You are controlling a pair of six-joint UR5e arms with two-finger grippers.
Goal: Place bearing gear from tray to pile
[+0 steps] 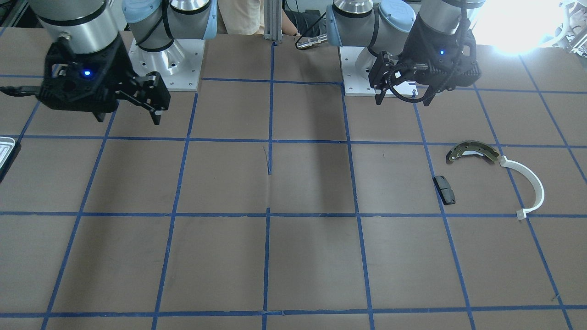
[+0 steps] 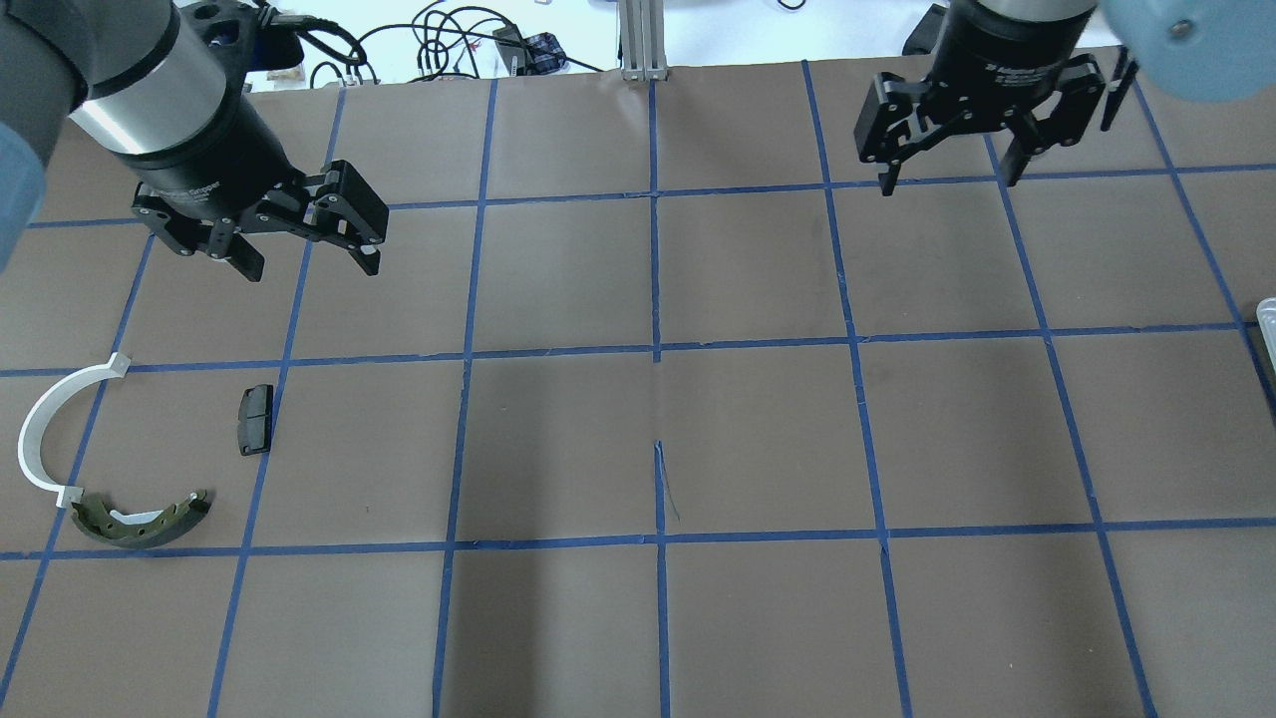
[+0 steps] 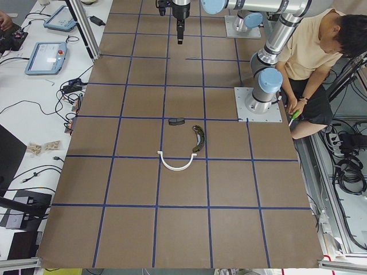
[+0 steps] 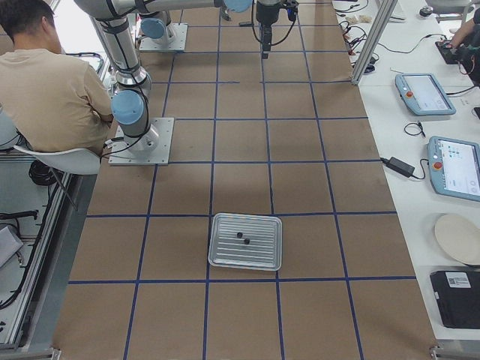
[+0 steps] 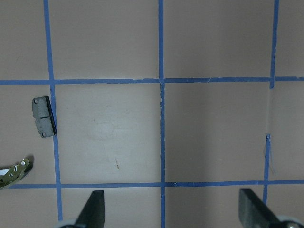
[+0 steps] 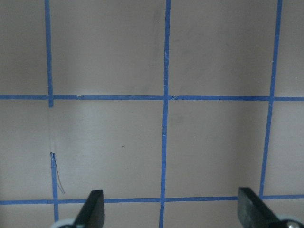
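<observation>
well, nothing is picked up yet, so i think the job is at its very first step. near the robot, on the left side, lies the pile (image 3: 200, 138). the brake shoe (image 2: 140, 521) is nearest, the white arc (image 2: 40, 429) lies just beside its end, and the black pad (image 2: 254, 419) sits a bit farther out, apart from both. the tray (image 4: 225, 255) is way over on the right side, well apart from the pile. two small dark bits (image 4: 239, 235) lie near its middle. they are too small to tell, but i guess one is the bearing gear. farther out, both grippers hang up in the air. the left gripper (image 2: 311, 267) has its fingers spread wide and holds nothing. the right gripper (image 2: 947, 181) is wide and empty too. it is on the tray's side, so i think it should go over the tray, come down around one bit and squeeze. the bit is tiny, so the aim must be good.
</observation>
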